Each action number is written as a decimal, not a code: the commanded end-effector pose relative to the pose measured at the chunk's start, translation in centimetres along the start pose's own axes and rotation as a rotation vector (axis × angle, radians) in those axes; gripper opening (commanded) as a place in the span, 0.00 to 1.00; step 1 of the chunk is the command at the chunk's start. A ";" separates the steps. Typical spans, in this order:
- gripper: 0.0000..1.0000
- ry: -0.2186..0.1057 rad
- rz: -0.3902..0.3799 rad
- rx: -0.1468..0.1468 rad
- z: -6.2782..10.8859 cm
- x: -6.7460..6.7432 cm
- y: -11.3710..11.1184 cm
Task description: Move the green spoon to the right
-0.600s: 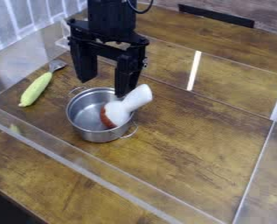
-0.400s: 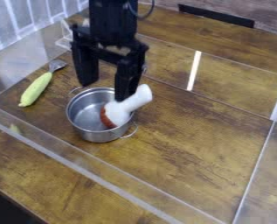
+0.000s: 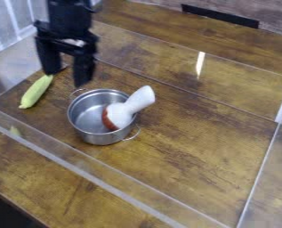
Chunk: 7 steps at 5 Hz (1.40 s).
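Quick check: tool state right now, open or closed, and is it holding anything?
Tool: open, holding nothing; it hangs above the green spoon, left of the pot.

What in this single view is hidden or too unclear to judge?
- Green spoon: its silver bowl end is behind the gripper, so any contact is unclear.
- Pot: interior partly covered by the white utensil.
- Arm: cut off by the top edge.
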<state>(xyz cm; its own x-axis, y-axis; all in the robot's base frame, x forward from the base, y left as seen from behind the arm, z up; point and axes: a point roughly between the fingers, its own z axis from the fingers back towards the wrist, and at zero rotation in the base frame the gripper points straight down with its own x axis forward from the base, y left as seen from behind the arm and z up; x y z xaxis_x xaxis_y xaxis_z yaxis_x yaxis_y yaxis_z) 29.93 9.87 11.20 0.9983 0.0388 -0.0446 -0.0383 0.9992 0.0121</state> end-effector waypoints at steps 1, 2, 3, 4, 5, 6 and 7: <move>1.00 -0.094 0.003 0.026 1.3 0.9 3.5; 1.00 -0.122 -0.011 0.027 0.1 1.7 4.6; 1.00 -0.137 -0.017 0.023 -1.2 2.0 5.7; 1.00 -0.151 -0.022 0.017 -2.4 2.2 6.8; 1.00 -0.163 -0.005 0.012 -4.1 2.9 7.2; 1.00 -0.184 0.015 0.005 -5.5 3.8 7.6; 1.00 -0.199 0.037 -0.009 -6.2 4.3 8.2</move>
<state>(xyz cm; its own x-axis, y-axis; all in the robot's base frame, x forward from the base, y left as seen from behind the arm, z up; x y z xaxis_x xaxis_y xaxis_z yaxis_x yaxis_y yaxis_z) 32.79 17.93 3.13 0.9913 0.0847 0.1009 -0.0827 0.9963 -0.0236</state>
